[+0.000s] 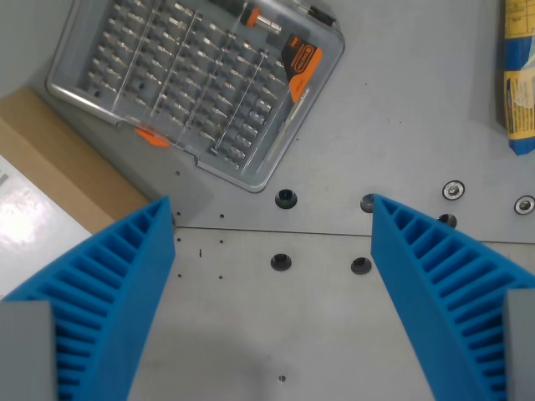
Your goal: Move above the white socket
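No white socket shows in the wrist view. My gripper (pixel 272 219) is open, its two blue ribbed fingers (pixel 125 292) spread wide at the lower left and lower right. Between them lies only bare grey metal table (pixel 284 334) with a few bolt holes (pixel 281 262). Nothing is held.
A clear plastic screwdriver bit case (pixel 196 79) with orange clips lies at the top, tilted. A cardboard box (pixel 63 171) sits at the wrist view's left edge. A yellow and blue package (pixel 520 75) lies at the top right corner. Silver bolts (pixel 453 190) dot the right side.
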`<state>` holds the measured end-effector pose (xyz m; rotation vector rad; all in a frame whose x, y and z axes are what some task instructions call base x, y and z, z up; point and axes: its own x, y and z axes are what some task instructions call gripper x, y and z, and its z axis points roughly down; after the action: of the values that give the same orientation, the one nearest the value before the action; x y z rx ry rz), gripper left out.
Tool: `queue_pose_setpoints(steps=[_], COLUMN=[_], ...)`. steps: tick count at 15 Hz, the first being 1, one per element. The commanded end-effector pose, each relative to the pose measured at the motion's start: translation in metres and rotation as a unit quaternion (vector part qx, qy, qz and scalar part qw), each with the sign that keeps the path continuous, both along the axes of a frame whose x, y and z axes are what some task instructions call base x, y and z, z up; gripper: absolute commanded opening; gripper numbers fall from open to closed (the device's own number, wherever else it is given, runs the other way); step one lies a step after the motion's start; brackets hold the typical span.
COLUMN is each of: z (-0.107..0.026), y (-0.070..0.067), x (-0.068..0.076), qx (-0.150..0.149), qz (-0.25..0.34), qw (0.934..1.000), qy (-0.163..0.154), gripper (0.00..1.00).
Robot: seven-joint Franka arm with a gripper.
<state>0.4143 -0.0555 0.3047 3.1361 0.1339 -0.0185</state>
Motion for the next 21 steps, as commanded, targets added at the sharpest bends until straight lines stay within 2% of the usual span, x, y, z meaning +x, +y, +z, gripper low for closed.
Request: queue_pose_setpoints(steps=[1,11,21], z=[0.003,0.0,-0.013], y=[0.0,0.0,0.003], x=[0.0,0.004,0.026], qx=[0.0,-0.001,0.0], qz=[0.0,0.011,0.044], qw=[1.0,0.9999,0.999], qy=[-0.003,-0.004,0.002], gripper=[1.0,1.0,1.0])
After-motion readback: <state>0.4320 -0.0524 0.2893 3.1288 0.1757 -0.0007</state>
